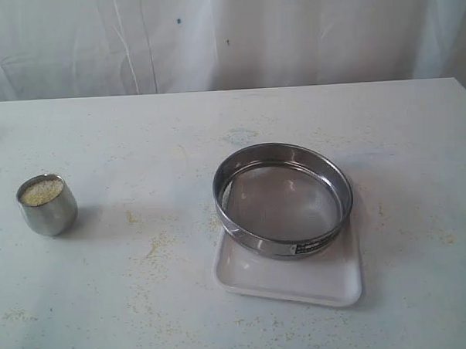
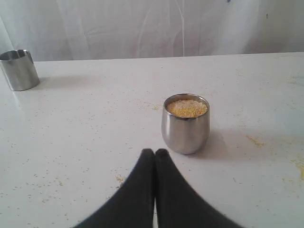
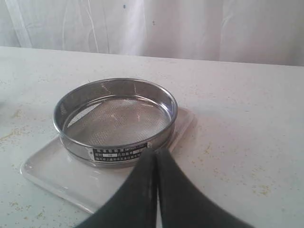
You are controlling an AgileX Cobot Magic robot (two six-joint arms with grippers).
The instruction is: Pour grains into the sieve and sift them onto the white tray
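The grains fill a small rounded steel cup at the table's left. The sieve, empty, with its dark label facing the near side, rests on the white tray right of centre. My left gripper is shut with nothing in it, its tips well away from the cup, above the table. My right gripper is shut too, empty, above the table, well away from the sieve. Neither gripper shows in the exterior view.
A second steel cup stands far off on the table in the left wrist view. Stray yellowish specks are scattered over the white table. A white curtain hangs behind the table's far edge.
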